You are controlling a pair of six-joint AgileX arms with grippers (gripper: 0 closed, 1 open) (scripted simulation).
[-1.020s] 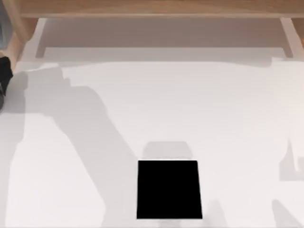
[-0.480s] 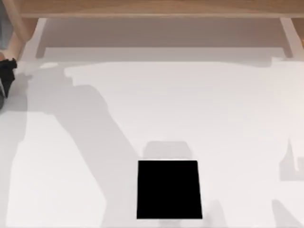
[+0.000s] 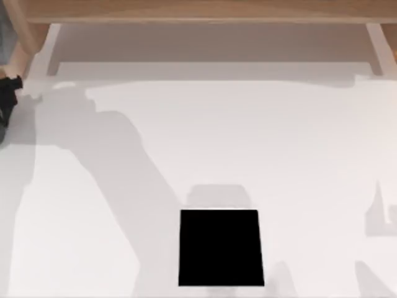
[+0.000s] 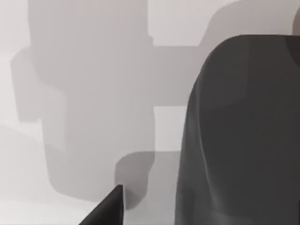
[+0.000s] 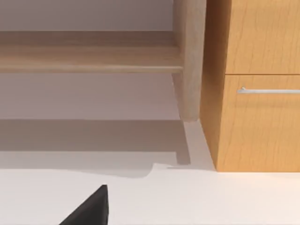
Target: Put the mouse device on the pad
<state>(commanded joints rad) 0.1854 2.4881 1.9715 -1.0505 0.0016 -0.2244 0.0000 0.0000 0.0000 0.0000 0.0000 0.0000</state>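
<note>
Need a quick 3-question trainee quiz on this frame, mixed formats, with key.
1. In the top view, where is the pad? A) bottom edge, about centre B) far left C) far right corner
2. Fill in: the mouse device looms close in the ____ wrist view.
3. True or false: the mouse device already lies on the pad.
Key: 1 A. 2 left; the left gripper sits at the left edge of the table. 3 false; nothing lies on the pad. The right arm is idle, its wrist view facing a wooden cabinet.
</note>
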